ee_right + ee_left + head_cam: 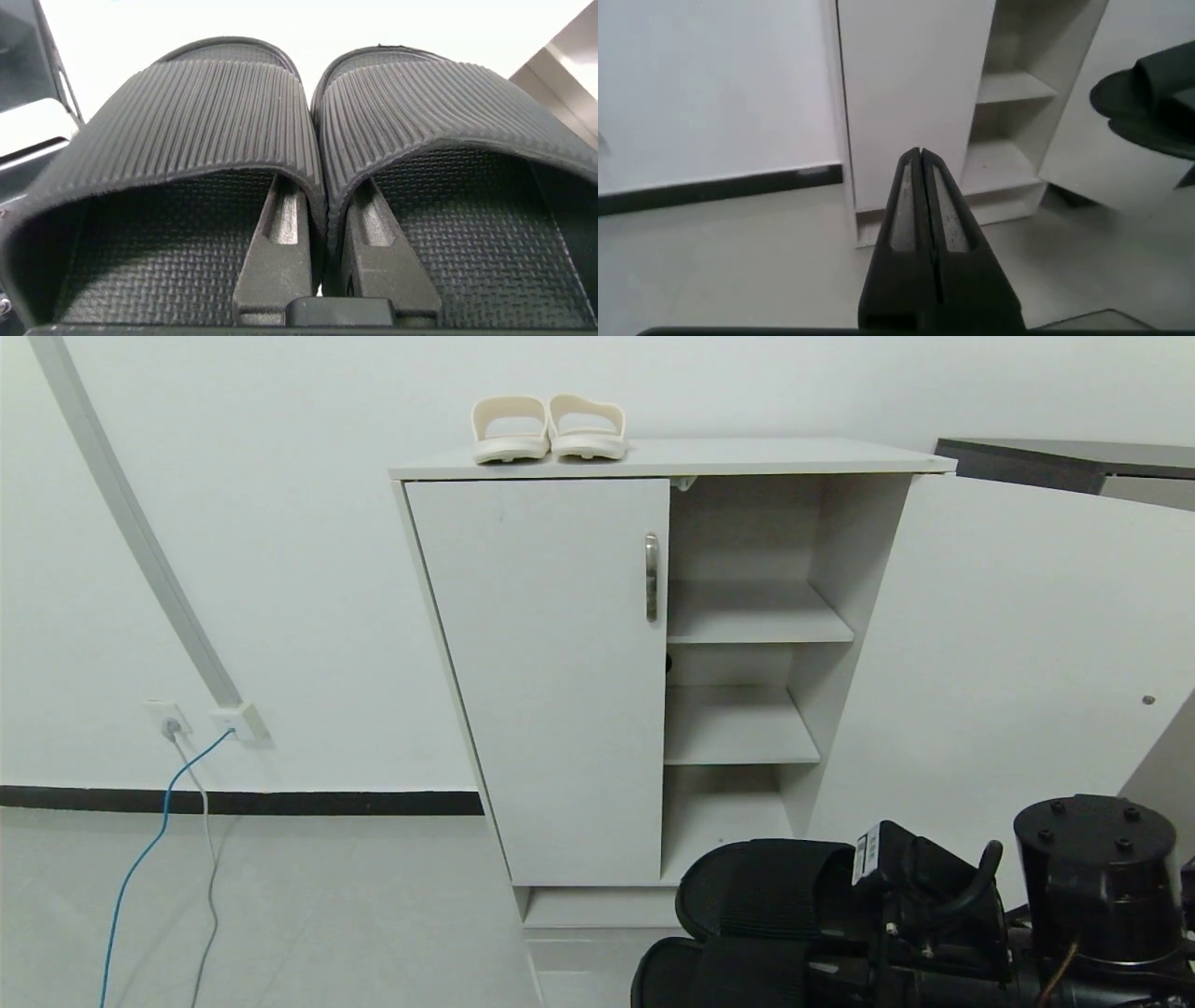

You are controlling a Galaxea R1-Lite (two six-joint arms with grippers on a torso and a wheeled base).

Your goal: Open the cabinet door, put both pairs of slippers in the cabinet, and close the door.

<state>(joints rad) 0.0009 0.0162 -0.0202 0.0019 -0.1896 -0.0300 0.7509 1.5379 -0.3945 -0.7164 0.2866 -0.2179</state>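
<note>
One white cabinet (794, 454) stands against the wall (280, 569) with two doors: the left door (551, 681) is shut, and the right door (1008, 644) is swung wide, exposing three stacked compartments (738, 728). Of two pairs of slippers, the cream pair (549, 429) sits at the cabinet top's front edge above the shut door. The black pair (756, 896) hangs low before the open half, its touching inner walls pinched by the right gripper (322, 271). The left gripper (921, 168) hovers over the floor (327, 915), fingers pressed together.
</note>
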